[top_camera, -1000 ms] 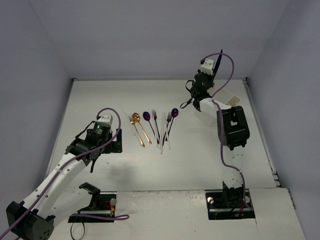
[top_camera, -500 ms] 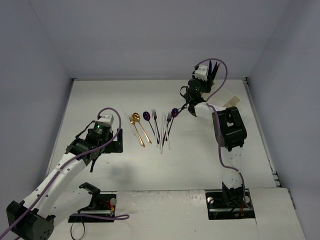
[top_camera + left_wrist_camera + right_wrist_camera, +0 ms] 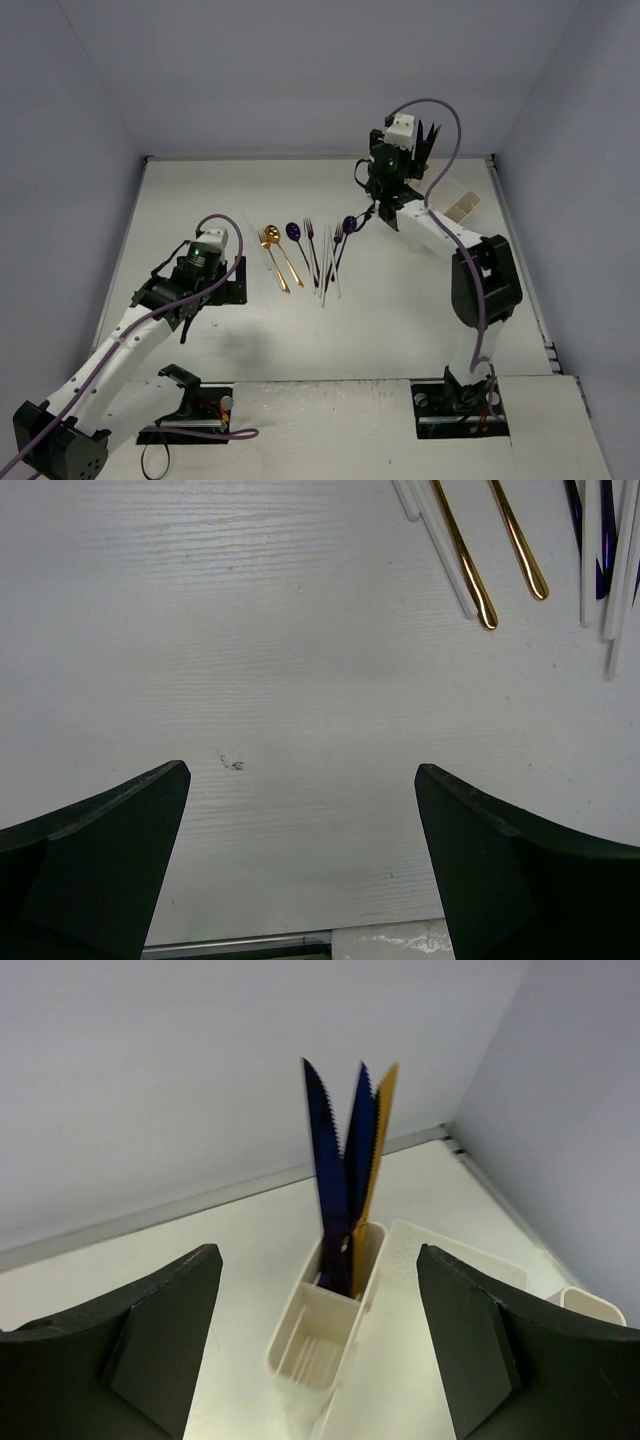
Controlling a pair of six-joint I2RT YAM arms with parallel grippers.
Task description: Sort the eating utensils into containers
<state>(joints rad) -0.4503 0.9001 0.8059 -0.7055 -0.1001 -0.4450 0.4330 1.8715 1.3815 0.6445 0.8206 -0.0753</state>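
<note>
Top external view showed a row of utensils [image 3: 322,265] lying side by side in the middle of the table [image 3: 400,320]: a gold fork [image 3: 264,238] and a gold spoon [image 3: 272,233] at the left, then a purple spoon [image 3: 293,232], a purple fork [image 3: 309,230], clear white pieces [image 3: 326,282] and a second purple spoon [image 3: 349,223]. The white organizer [image 3: 455,205] sat toward the far right corner, and knives [image 3: 428,138] stood upright in it, just beside the wrist of the right arm [image 3: 430,225]. Left wrist view had the left gripper [image 3: 302,770] spread wide over bare table with nothing between its fingers. Two gold handles [image 3: 470,580] and some white handles [image 3: 590,570] lay at the upper right, well apart from it. Right wrist view had the right gripper [image 3: 320,1250] gaping and empty too, facing a square cup [image 3: 372,1250] of the organizer. That cup held two dark blue knives and a gold knife [image 3: 378,1130], blades up, with the tray [image 3: 450,1260] just to its right.
</note>
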